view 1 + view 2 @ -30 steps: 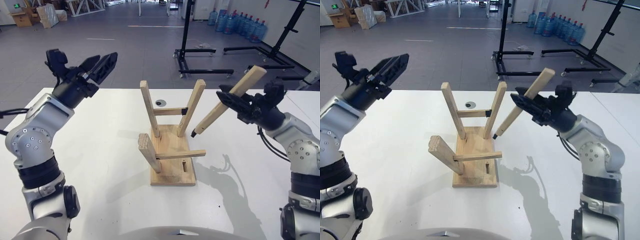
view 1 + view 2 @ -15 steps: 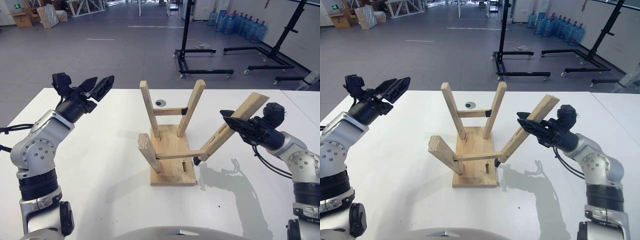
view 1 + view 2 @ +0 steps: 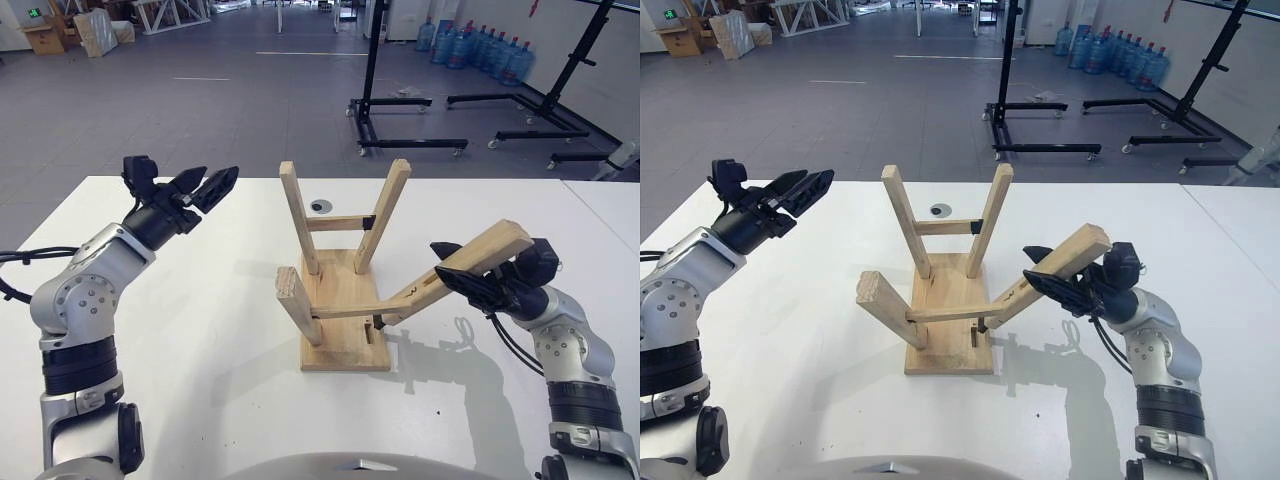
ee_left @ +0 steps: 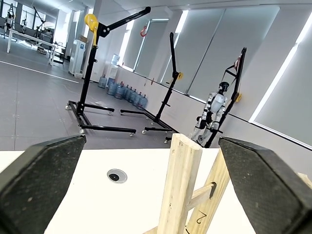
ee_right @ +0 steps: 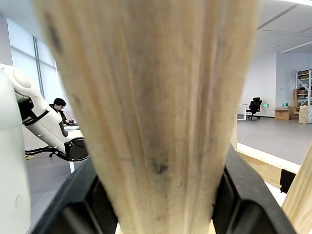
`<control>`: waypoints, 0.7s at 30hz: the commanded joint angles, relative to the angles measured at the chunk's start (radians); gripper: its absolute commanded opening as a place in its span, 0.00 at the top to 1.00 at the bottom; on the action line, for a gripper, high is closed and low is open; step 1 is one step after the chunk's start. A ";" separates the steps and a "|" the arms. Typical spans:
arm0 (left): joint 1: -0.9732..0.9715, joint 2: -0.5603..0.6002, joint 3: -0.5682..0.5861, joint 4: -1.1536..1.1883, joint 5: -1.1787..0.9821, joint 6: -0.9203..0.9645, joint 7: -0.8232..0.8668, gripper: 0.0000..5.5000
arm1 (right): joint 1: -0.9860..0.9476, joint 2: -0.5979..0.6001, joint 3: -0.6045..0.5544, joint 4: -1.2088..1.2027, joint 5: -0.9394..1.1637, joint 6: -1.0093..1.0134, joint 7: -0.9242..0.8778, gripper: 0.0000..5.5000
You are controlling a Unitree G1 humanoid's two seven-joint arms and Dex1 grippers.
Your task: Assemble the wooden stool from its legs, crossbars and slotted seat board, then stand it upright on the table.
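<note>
Seat board lies inverted at the centre of the counter, with three legs and two crossbars fitted. The fourth leg is clamped in the right gripper fingers, tilted, its foot at the near-right slot and judged not yet seated. Left gripper fingers are spread wide and empty. Righting the stool remains.

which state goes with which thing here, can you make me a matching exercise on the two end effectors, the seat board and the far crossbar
Things:
1. left end effector
2. right end effector
3. seat board
4. far crossbar

States:
a. lying flat on the table
b. open, holding nothing
c. spanning two upright legs
d. shut on a tilted leg

Pairs: 1-b, 2-d, 3-a, 4-c
</note>
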State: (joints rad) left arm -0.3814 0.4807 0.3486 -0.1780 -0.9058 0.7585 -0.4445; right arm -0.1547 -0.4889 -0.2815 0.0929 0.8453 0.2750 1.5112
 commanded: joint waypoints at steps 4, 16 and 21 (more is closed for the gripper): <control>-0.007 0.007 -0.015 -0.009 0.017 0.010 0.000 0.09 | 0.040 0.020 0.030 -0.048 -0.009 -0.013 -0.001 0.63; -0.002 -0.007 -0.019 -0.011 0.013 0.011 0.005 0.09 | 0.029 0.031 0.054 -0.015 -0.054 -0.074 -0.008 0.63; 0.008 -0.010 -0.022 -0.016 0.014 0.011 0.004 0.09 | 0.045 0.026 0.073 -0.025 -0.064 -0.077 0.002 0.63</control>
State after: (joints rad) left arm -0.3811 0.4714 0.3333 -0.1834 -0.8954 0.7591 -0.4449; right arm -0.1076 -0.4567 -0.2176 0.0789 0.7942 0.2044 1.5111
